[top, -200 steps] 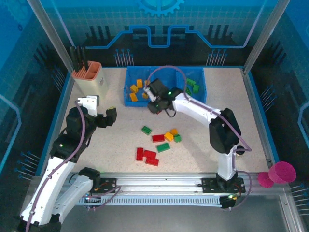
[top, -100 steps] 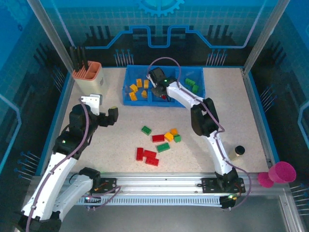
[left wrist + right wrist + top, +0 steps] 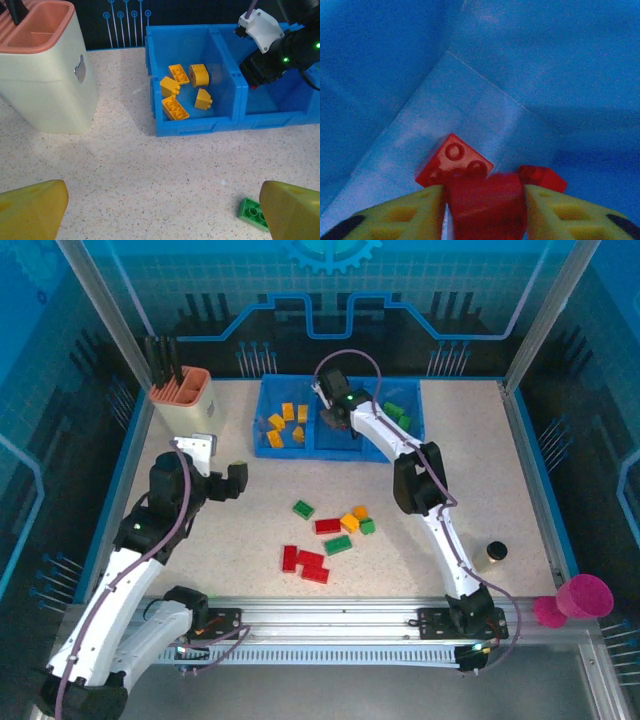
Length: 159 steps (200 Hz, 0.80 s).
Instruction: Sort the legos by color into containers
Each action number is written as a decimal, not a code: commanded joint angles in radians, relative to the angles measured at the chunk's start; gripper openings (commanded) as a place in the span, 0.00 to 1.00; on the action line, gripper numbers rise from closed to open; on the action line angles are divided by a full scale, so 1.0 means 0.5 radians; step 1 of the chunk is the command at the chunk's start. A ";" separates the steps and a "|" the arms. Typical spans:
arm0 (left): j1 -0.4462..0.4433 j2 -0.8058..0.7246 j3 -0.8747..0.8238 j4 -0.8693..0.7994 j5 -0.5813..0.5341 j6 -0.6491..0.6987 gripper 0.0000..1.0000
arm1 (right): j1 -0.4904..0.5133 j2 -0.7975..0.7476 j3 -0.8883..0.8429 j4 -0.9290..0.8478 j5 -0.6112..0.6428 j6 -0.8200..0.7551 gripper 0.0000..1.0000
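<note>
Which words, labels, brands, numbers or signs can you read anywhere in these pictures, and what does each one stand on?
No words, brands or numbers can be read anywhere.
Gear emblem on the back wall: a picture sign, no lettering.
Small silver mark on the beige holder: too blurred to read.
Yellow bricks: studs too small to show any lettering.

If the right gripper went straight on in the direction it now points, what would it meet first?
The right gripper has a red brick between its jaws; past that, it would probably first meet the two red bricks lying on the blue compartment floor. Depth is unclear.
</note>
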 commanded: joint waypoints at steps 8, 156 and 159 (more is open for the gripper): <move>0.020 0.003 0.003 0.044 0.028 0.019 0.99 | -0.035 0.003 0.051 -0.042 -0.032 -0.019 0.53; 0.026 -0.131 0.020 0.014 0.137 -0.034 0.99 | 0.265 -1.534 -1.451 0.055 -0.771 -0.193 0.65; 0.027 -0.133 0.019 0.014 0.140 -0.036 0.99 | 0.281 -1.550 -1.474 0.039 -0.786 -0.223 0.65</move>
